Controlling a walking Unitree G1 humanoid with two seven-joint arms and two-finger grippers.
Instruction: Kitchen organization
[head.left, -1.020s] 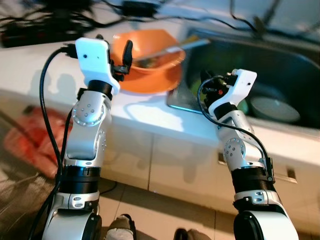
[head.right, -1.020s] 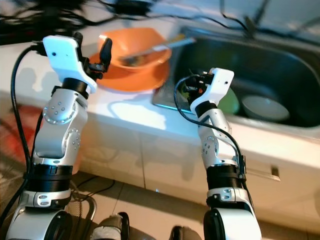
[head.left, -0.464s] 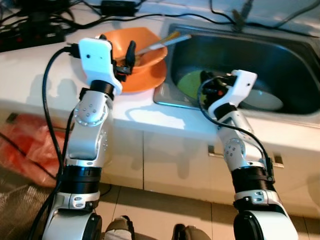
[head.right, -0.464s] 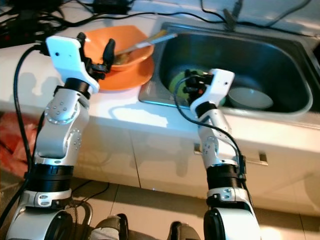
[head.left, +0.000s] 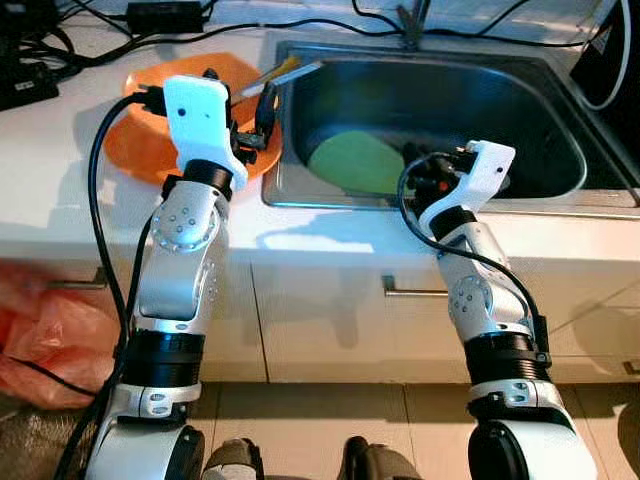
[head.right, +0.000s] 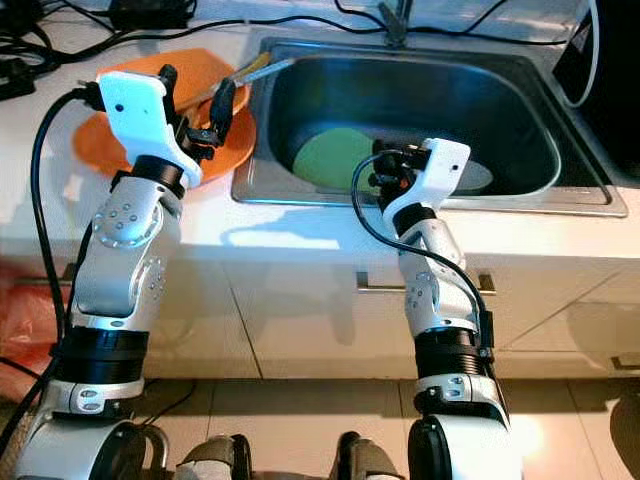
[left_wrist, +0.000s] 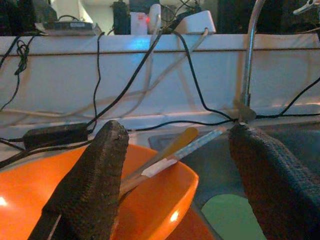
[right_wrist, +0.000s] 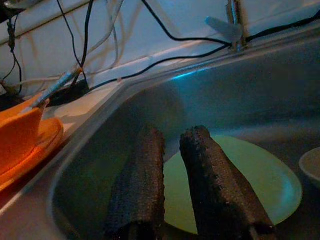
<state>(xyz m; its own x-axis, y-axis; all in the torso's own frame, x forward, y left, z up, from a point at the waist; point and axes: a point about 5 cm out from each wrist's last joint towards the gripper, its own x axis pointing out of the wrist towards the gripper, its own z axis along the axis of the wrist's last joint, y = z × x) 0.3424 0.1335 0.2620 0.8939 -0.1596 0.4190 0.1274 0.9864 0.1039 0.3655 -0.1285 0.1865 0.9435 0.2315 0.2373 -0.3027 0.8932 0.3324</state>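
On the white counter (head.left: 60, 190), at about ten o'clock from the robot, sits an orange plate (head.left: 135, 150) with an orange bowl (left_wrist: 150, 200) on it, and chopsticks (head.left: 285, 70) lean out of the bowl with their tips reaching past the rim of the steel sink (head.left: 560, 130). Left gripper (head.left: 262, 105) is raised just above the bowl's near edge — its two black fingers (left_wrist: 92, 185) stand wide apart with nothing between them, the chopsticks seen through the gap in the left wrist view.

Inside the sink, at twelve o'clock, a green plate (head.left: 350, 165) lies flat on the basin floor, and a pale bowl (right_wrist: 312, 167) sits beside it toward two o'clock, mostly hidden behind the right arm. Right gripper (right_wrist: 170, 185) hangs over the near edge of the sink above the green plate; its fingers are almost together with only a thin slit left, gripping nothing.

Black cables (head.left: 230, 25) and a power adapter (head.left: 160, 14) trail along the back of the counter by the faucet (left_wrist: 247, 65). Below the counter, at eight o'clock, an orange-red plastic bag (head.left: 40, 330) lies on the floor.
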